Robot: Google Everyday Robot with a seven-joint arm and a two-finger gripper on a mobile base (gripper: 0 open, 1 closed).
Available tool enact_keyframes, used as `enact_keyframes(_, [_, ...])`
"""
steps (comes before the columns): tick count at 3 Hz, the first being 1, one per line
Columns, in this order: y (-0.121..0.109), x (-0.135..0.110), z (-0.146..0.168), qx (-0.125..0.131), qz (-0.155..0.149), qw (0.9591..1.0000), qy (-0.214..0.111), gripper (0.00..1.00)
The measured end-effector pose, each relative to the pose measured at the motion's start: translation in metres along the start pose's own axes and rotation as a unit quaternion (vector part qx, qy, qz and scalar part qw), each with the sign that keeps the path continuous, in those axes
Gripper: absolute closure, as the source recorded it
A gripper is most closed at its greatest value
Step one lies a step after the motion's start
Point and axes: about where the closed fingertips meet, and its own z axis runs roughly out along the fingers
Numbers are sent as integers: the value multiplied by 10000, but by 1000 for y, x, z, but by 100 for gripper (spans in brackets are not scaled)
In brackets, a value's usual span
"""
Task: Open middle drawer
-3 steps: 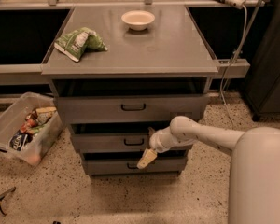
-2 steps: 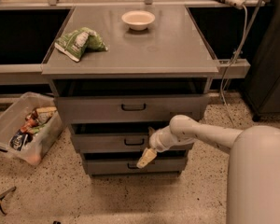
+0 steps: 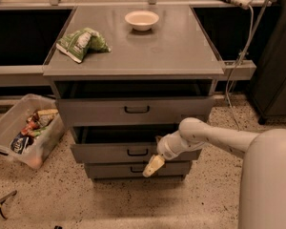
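Note:
The grey cabinet (image 3: pixel 133 68) has three drawers stacked in its front. The middle drawer (image 3: pixel 105 152) stands partly pulled out, with a dark gap above its front, and its small black loop handle (image 3: pixel 137 152) sits at the centre. My gripper (image 3: pixel 153 164) is at the right part of that drawer's front, just right of and below the handle, reaching in from the right on the white arm (image 3: pixel 214 137). The top drawer (image 3: pixel 133 111) is also a little way out. The bottom drawer (image 3: pixel 109 170) looks closed.
A white bowl (image 3: pixel 141 19) and a green snack bag (image 3: pixel 81 43) lie on the cabinet top. A clear bin (image 3: pixel 26 130) of packets stands on the floor at the left. A white cable (image 3: pixel 243 42) hangs at the right. My white base (image 3: pixel 269 185) fills the lower right.
The middle drawer has slid out toward me, widening the dark gap above it. My gripper has moved the same way, down in the picture.

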Motion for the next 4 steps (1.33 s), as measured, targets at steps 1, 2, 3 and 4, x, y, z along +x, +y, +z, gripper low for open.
enact_keyframes(1, [0, 0, 0, -1, 0, 10000, 0, 0])
enact_keyframes(2, [9, 3, 2, -123, 58, 9999, 33, 0])
enact_keyframes(3, [10, 1, -1, -125, 59, 9999, 33, 0])
enact_keyframes(4, [25, 0, -3, -282, 162, 9995, -30, 0])
